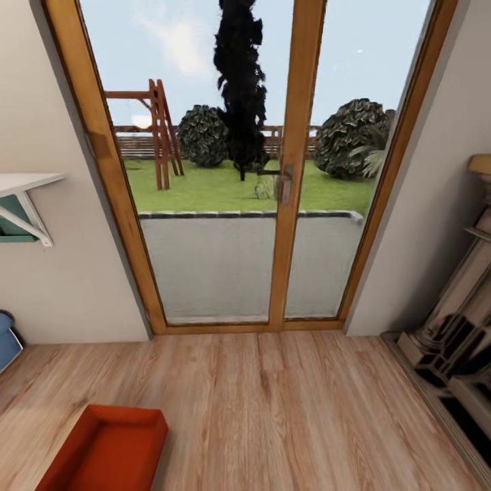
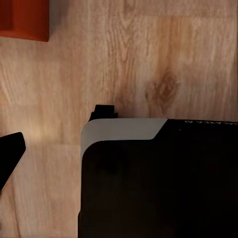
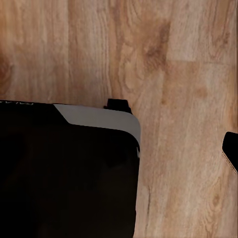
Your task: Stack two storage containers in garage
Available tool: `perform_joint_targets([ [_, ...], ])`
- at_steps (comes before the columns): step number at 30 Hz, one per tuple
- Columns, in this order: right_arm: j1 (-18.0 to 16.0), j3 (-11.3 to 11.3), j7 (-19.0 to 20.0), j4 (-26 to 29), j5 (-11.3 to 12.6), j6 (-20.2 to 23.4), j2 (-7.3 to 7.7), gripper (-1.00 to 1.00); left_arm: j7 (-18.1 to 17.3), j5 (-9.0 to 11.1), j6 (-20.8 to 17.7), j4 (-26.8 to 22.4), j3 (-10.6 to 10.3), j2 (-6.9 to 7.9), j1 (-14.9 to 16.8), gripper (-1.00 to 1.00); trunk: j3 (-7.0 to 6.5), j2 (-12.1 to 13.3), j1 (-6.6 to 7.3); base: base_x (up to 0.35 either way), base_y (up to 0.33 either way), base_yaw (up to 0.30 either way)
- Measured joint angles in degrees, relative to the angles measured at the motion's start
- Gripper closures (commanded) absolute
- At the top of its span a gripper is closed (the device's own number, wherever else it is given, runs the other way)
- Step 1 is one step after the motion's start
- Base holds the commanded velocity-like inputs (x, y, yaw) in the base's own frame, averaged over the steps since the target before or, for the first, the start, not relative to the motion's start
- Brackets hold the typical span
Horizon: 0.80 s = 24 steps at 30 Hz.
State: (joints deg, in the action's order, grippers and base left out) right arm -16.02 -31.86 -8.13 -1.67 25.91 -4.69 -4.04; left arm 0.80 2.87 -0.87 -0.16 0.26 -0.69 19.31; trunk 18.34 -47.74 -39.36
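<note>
Black robot base (image 3: 64, 173) over wood floor (image 3: 163, 59)

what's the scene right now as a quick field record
room: light wood-plank floor, cream walls
ahead: glazed wood-framed door onto a patio and garden
container: one orange-red storage container on the planks at lower left, empty
left wall: white shelf
right edge: pale fireplace surround
grippers: open or shut cannot be told
task stage: container not yet picked up

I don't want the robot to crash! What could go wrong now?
Three guesses. The orange-red container sits low on the wood floor at the head view's bottom-left edge, so the base might bump it while turning. The glass door stands straight ahead, so rolling forward could hit it. The fireplace juts out on the right and could catch an arm in a swing.
</note>
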Motion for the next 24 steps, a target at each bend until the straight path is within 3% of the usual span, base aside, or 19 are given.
perform_joint_targets([
  [24,0.00,0.00,0.00,0.00,-0.08,0.18,-0.22,-1.00,0.00,0.00,0.00,0.00,-0.03,0.00,0.00,-1.00,0.00,0.00,0.00,0.321,0.000,0.000],
])
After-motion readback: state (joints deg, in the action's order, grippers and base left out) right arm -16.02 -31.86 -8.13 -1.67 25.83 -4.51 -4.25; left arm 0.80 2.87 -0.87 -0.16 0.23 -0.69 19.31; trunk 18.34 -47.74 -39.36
